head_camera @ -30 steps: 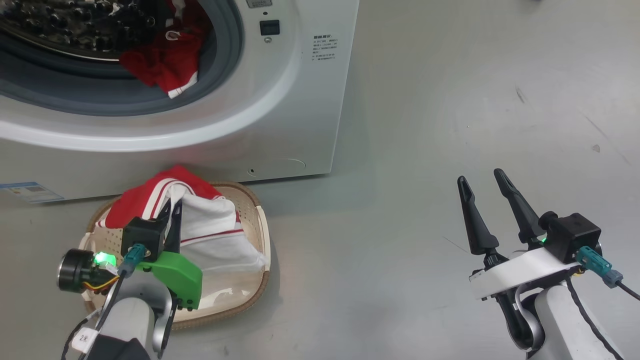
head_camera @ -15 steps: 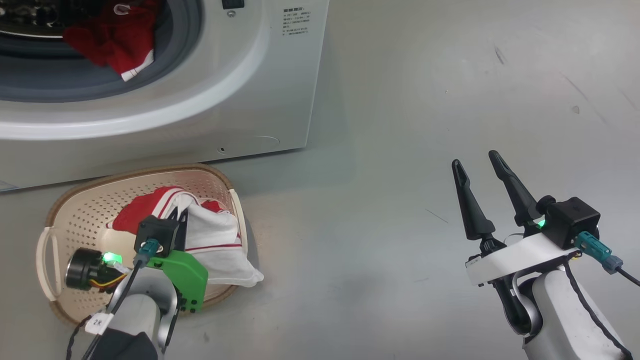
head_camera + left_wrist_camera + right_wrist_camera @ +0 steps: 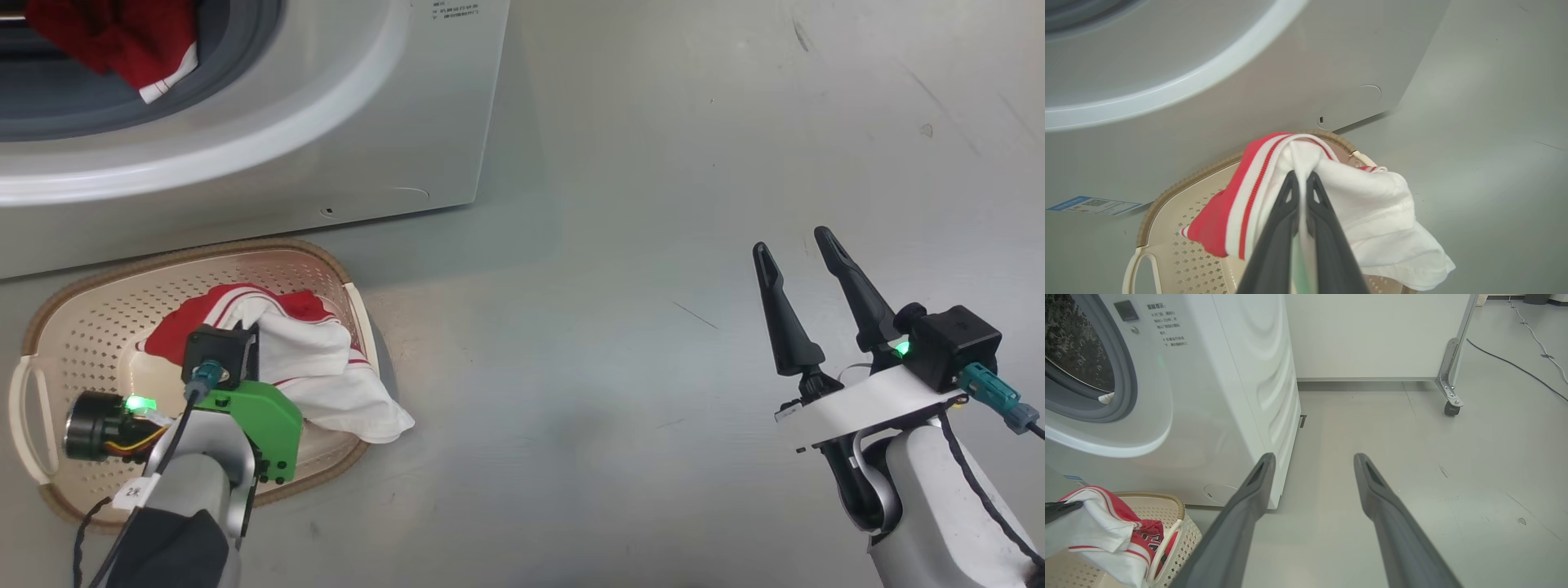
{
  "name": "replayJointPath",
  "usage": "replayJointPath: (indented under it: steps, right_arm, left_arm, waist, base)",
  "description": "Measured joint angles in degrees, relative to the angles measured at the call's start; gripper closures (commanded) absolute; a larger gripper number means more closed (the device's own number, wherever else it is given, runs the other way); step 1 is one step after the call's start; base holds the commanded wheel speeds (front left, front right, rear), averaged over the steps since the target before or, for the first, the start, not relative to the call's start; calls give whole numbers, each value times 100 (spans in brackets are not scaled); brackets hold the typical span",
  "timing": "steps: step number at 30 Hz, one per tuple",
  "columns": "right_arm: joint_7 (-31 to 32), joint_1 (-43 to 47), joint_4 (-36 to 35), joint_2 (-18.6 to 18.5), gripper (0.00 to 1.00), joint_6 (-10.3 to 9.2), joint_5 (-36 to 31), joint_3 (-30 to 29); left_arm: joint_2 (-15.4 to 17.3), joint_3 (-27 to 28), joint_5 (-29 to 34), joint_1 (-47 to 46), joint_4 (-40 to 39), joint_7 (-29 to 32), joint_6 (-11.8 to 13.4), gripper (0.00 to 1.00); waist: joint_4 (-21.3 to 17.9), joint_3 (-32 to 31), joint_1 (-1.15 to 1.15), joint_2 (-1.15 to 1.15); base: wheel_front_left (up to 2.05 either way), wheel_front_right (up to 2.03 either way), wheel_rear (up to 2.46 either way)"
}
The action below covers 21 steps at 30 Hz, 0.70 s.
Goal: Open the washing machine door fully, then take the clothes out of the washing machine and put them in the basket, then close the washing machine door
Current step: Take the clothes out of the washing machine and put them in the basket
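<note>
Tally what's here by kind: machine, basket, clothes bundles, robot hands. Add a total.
Washing machine: 1
Basket: 1
Clothes bundles: 2, white-and-red bundle over the basket, red bundle in the drum mouth
Hands: 2, left hand shut on cloth, right hand open
Total: 6

washing machine (image 3: 367,122) cut by top edge, printed text (image 3: 455,7) illegible; basket (image 3: 245,249) partly covered
</note>
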Motion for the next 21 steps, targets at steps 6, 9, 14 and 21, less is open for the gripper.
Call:
replayJointPath:
  steps: [6, 9, 14, 21]
  right_arm:
    - [0, -63, -29, -12, 0, 0, 0, -2]
    - [0, -71, -29, -22, 0, 0, 0, 1]
    - [0, -170, -38, -31, 0, 0, 1, 14]
    - [0, -184, -48, -37, 0, 0, 1, 10]
  left_arm:
    - [77, 212, -5, -105, 341, -1, 158, 100]
    - [90, 345, -56, -192, 521, -1, 234, 100]
    - [149, 497, -97, -253, 843, -1, 291, 100]
    - [147, 593, -165, -341, 1239, -56, 344, 100]
  waist:
    - [17, 136, 0, 0]
    - [25, 204, 0, 0]
    - [12, 301, 0, 0]
    - [-2, 367, 0, 0]
  base:
    - [0, 0, 0]
    - [0, 0, 0]
    - [0, 0, 0]
    - [0, 0, 0]
